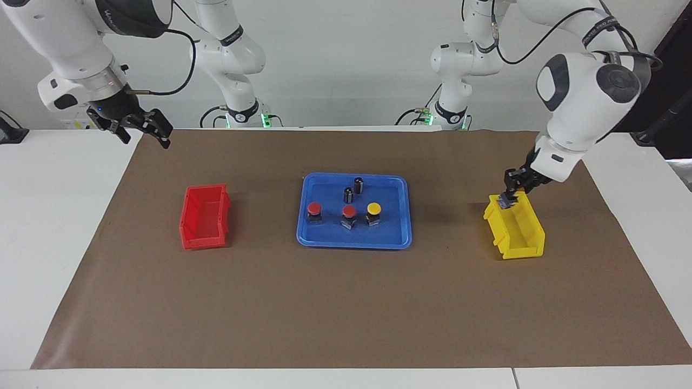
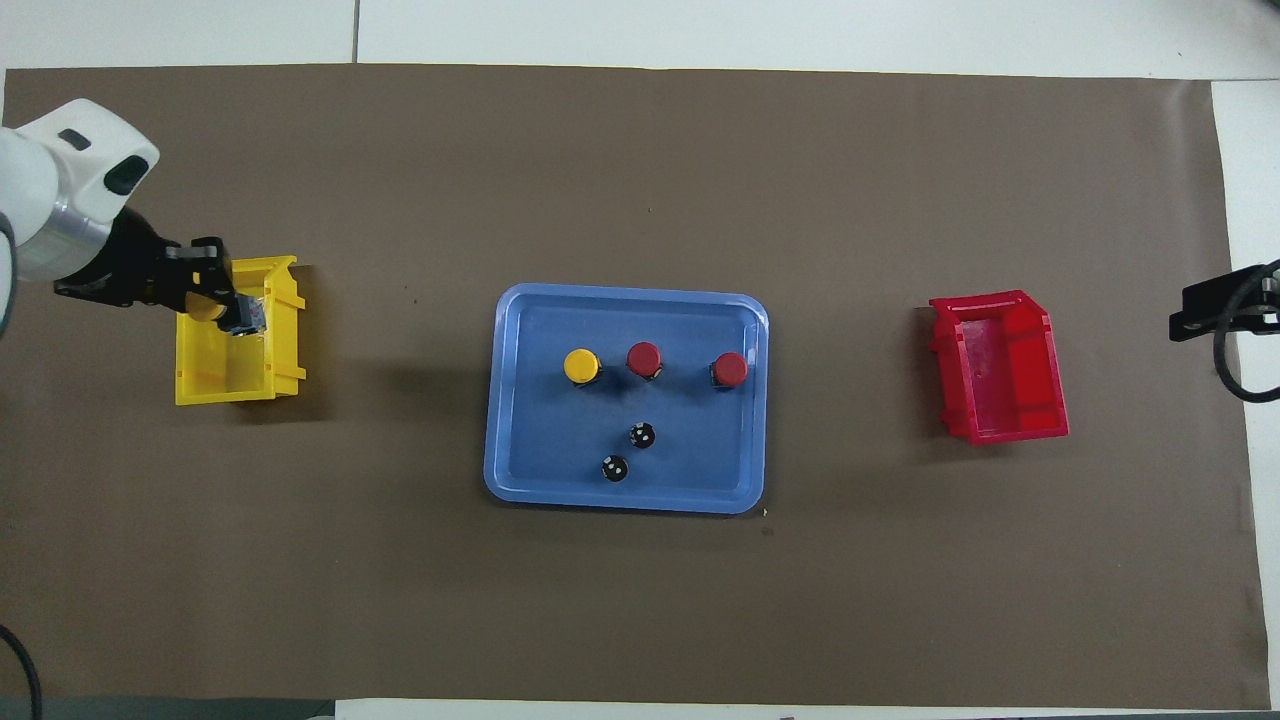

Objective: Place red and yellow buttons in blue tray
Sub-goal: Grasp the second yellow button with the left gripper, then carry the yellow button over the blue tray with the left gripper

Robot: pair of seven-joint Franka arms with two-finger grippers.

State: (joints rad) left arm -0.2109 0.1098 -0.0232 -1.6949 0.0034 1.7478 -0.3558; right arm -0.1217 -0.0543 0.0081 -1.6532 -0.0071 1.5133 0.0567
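Note:
The blue tray (image 1: 354, 244) (image 2: 620, 500) lies mid-table. In it stand two red buttons (image 1: 314, 208) (image 1: 349, 212) (image 2: 644, 356) (image 2: 730, 369) and one yellow button (image 1: 373, 208) (image 2: 581, 365) in a row. My left gripper (image 1: 507, 201) (image 2: 240, 315) hangs low over the yellow bin (image 1: 532, 246) (image 2: 225, 385), shut on the second yellow button (image 1: 506, 202) (image 2: 250, 318), which lies sideways in the fingers. My right gripper (image 1: 145, 129) (image 2: 1205, 320) is open and empty, and waits raised over the middle of the table's edge at the right arm's end.
Two capless black cylinders (image 1: 358, 185) (image 1: 348, 194) (image 2: 642, 434) (image 2: 614, 467) stand in the tray, nearer to the robots than the buttons. An empty red bin (image 1: 205, 216) (image 2: 1000, 370) sits toward the right arm's end. Brown paper covers the table.

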